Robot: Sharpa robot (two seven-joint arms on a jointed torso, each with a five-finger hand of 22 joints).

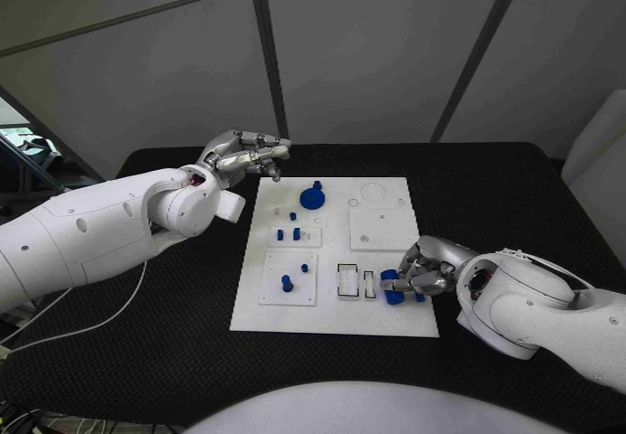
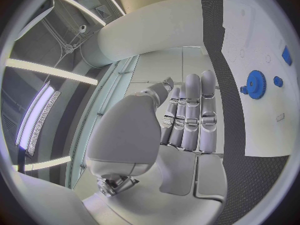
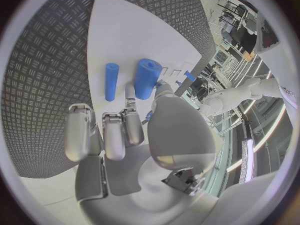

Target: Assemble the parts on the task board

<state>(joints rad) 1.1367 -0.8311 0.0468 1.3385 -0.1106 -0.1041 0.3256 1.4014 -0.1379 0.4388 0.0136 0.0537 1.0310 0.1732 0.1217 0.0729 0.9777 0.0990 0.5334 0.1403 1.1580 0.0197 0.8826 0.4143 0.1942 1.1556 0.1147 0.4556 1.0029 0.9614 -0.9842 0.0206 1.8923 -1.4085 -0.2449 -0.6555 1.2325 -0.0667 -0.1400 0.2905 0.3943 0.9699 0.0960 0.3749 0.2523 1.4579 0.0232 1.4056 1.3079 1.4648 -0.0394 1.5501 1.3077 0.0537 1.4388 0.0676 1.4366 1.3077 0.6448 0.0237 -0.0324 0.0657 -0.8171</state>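
Two white arms reach over a black table [image 1: 156,362] toward a white task board [image 1: 333,312] lying flat in its middle. The right hand [image 1: 420,268] hovers at the board's near right corner, fingers curled above a thick blue cylinder [image 3: 147,78]; a thinner blue rod [image 3: 110,81] lies on the board just beside it. Beyond this hand sits a raised white square block [image 1: 384,228], with slotted white inserts [image 1: 348,280] just to its inner side. The left hand [image 1: 248,154] hovers above the board's far left corner, fingers held out nearly straight, holding nothing. Near it on the board lies a blue gear [image 1: 312,195], with small blue pegs [image 1: 296,234] standing in white blocks farther toward the robot.
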